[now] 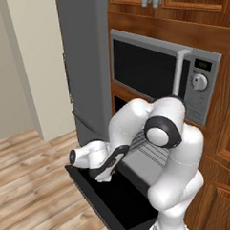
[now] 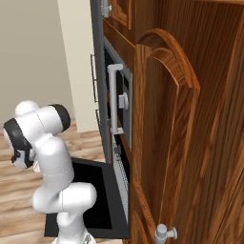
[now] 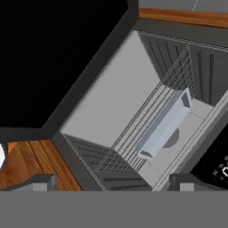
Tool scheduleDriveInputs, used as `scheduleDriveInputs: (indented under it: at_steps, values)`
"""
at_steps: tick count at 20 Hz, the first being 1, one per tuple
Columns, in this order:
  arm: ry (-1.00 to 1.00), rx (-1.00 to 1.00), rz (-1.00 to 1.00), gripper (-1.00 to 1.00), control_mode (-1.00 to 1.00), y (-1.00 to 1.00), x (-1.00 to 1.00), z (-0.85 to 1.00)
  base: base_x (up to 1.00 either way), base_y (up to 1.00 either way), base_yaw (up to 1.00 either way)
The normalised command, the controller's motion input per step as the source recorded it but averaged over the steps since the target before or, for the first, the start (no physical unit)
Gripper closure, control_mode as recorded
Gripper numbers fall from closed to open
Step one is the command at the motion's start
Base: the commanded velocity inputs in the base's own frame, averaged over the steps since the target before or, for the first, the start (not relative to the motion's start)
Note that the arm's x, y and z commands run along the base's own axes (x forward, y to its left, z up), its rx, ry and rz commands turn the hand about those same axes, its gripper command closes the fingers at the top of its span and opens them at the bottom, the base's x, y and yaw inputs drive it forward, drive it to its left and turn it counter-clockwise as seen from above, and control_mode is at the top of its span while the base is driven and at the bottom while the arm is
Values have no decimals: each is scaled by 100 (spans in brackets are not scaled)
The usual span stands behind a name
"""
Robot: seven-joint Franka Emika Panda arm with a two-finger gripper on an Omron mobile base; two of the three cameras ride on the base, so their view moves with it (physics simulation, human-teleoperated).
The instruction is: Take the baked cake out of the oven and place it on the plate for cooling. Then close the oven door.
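One oven, one oven door lying flat open at the bottom of the left base frame, one silver-framed microwave above it, top centre. The gripper hangs just over the door, lower centre, jaws spread wide and holding nothing. The hand view looks into the oven cavity — one wire rack running diagonally, one pale grey tray on it right of centre. The baked cake — can't make it out here. From the right base view, the door juts out lower left beside one tall wooden cabinet.
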Motion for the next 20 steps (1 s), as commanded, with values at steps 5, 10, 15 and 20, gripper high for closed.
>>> scheduleDriveInputs:
  at_steps: [5,10,15,20]
  values:
    - [-20,1,-23,-100,-100,77,-69,18,0,0,0]
    - [-6,0,-29,-100,-100,88,-33,0,0,0,0]
    - [0,0,-32,-100,-100,88,0,-13,0,0,0]
    - [-13,-7,-32,-100,-100,74,-2,-42,0,0,0]
